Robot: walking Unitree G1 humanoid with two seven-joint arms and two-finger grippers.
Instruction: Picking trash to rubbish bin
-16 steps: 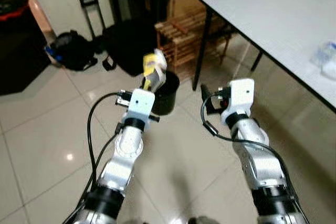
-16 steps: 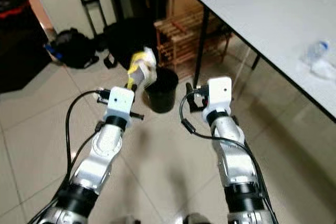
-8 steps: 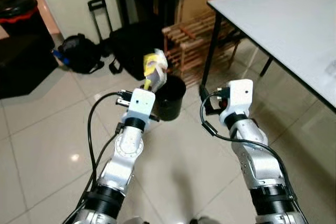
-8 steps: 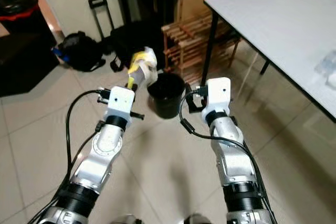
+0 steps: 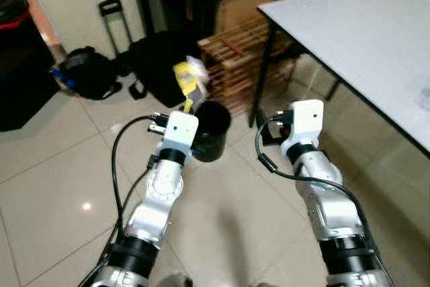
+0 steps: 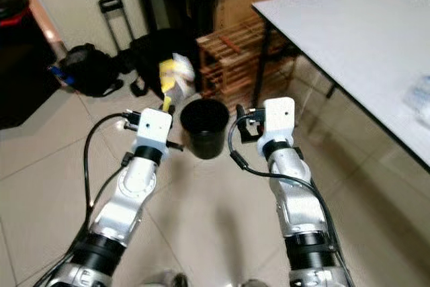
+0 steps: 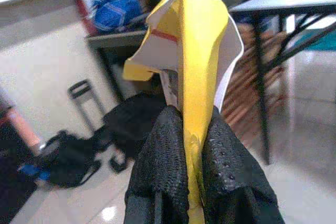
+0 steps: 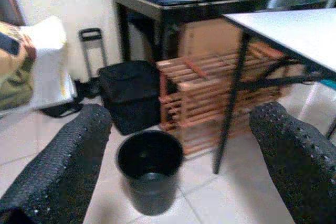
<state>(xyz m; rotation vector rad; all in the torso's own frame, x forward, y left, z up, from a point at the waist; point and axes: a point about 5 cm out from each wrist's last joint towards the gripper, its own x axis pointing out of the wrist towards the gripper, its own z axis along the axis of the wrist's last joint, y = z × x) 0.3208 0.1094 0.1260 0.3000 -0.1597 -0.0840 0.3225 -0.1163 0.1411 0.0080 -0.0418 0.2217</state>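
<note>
- A crumpled yellow-and-white wrapper [image 7: 189,40] is pinched between the two closed black fingers [image 7: 160,166] of the left gripper [image 5: 187,102], held up in the air just beside and to the left of the bin's rim.
- The round black plastic rubbish bin [image 6: 204,128] stands open on the pale tiled floor [image 5: 60,179], between the two outstretched arms; its inside looks dark and bare.
- The right gripper [image 8: 173,145] is raised to the right of the bin with its fingers spread wide, holding nothing.
- Just behind the bin stands a slatted wooden rack [image 5: 242,58], beside a black table leg [image 5: 262,72] of the white-topped table [image 5: 363,25].
- A black bag [image 6: 158,58] sits behind the wrapper, with a trolley handle [image 5: 115,21] and a dark backpack [image 5: 84,72] further left against the wall.
</note>
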